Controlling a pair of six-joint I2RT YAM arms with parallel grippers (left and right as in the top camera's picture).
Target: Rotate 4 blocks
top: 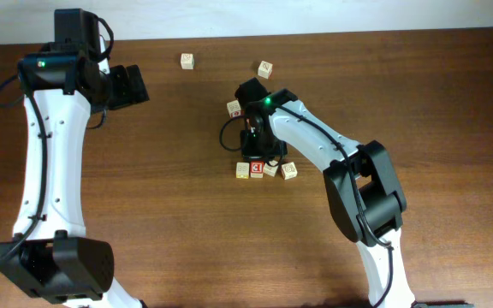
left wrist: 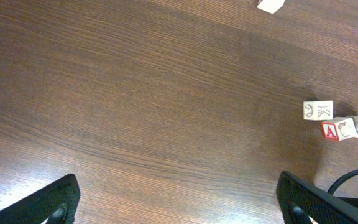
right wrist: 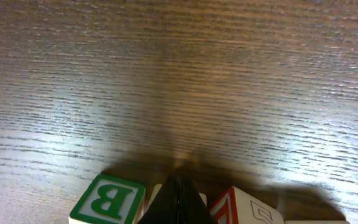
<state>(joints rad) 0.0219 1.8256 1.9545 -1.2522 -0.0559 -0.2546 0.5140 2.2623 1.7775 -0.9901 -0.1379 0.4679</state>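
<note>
Blocks lie four in a row, mid-frame on my worktop. Right jaws are pinched shut, tips down between the green B and a red-edged one. Farther up, three loose cubes; left jaws spread wide, upper left.

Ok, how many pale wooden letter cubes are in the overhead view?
7. Row of four: left-end cube, red-faced cube, third cube, right-end cube. Lone cube beside the right arm; top-left cube and top-centre cube apart. The arm may hide more.
</note>
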